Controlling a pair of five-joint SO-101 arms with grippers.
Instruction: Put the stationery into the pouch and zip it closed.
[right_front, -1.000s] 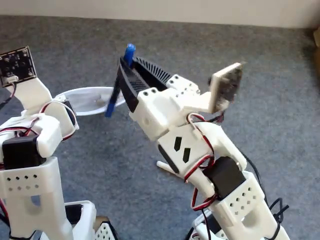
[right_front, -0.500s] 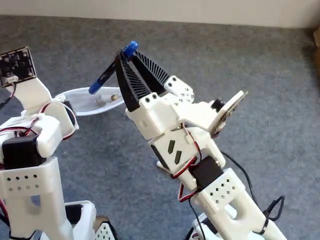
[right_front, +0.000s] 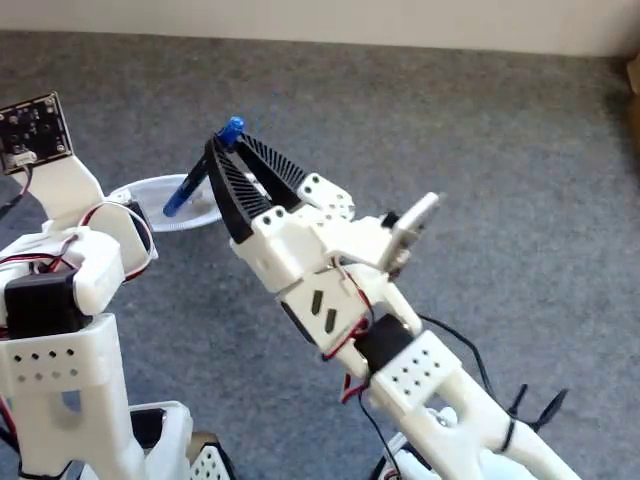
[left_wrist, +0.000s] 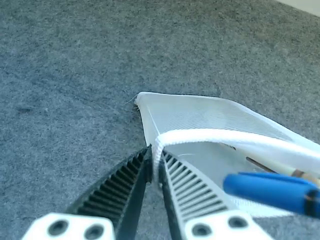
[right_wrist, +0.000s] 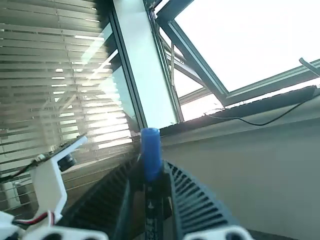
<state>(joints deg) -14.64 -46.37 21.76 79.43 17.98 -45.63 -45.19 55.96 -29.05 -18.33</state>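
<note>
The translucent white mesh pouch (left_wrist: 210, 120) is held up above the grey carpeted surface (right_front: 450, 130) at the far left, just beyond the left arm. The left gripper (left_wrist: 154, 156) is clamped on the pouch's thick white rim, with both ribbed black fingers pressed together on the fabric. Judging by the way the rim arches up from that pinch, the grip is there to lift one lip so the mouth gapes and the pouch cannot slide when something is pushed in. A thin brownish item (left_wrist: 260, 164) seems to lie inside already, but what it is I cannot tell.

The right gripper (right_front: 228, 146) is closed on a blue plastic pen (right_front: 188, 188), holding it near the capped end. The cap points up and away, and the barrel slants down to the left towards the opening. That slope suits a slide-in along the pouch's length rather than a drop from above. The pen's lower end sits at the mouth, just beside the left gripper's finger, though it is unclear whether it has crossed the rim. The zip remains undone.
</note>
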